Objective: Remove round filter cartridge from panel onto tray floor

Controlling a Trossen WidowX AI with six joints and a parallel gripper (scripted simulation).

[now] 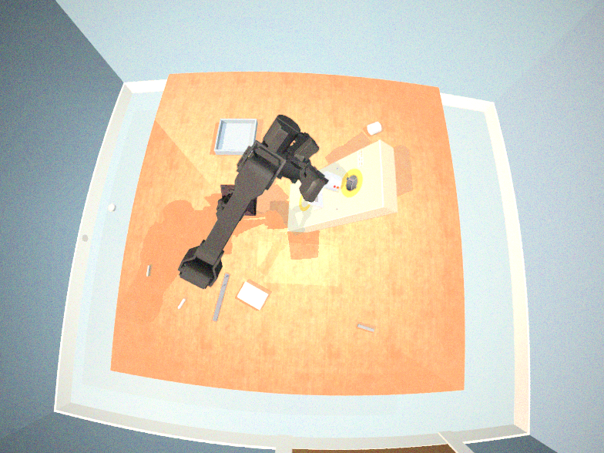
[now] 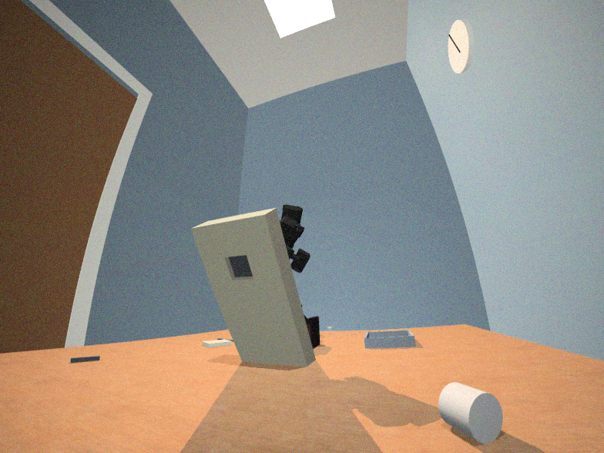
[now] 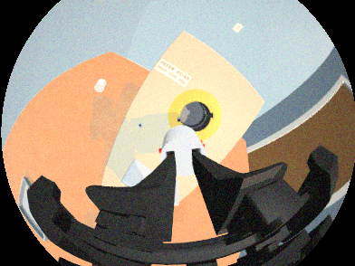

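Note:
The white round filter cartridge (image 3: 181,137) (image 1: 331,180) is out of the panel, between my fingertips, with red marks at its sides. My gripper (image 3: 183,155) is shut on its near end; the slots are hidden by the fingertips. The cartridge is in front of the leaning cream service panel (image 1: 373,199) (image 2: 263,312) (image 3: 226,77). The dark round opening (image 1: 350,182) (image 3: 197,117) in the panel is empty inside its yellow ring (image 3: 195,95). The shallow grey-blue tray (image 1: 217,137) (image 2: 390,343) stands on the table at the back left in the top view, away from the gripper.
A white cylinder (image 1: 374,128) (image 2: 468,411) (image 3: 100,85) lies on the table beyond the panel. A pale block (image 3: 136,172) shows low on the panel's face. A flat white box (image 1: 253,294) (image 2: 216,343), a long grey bar (image 1: 220,297) and a short grey bar (image 1: 365,327) lie on the table.

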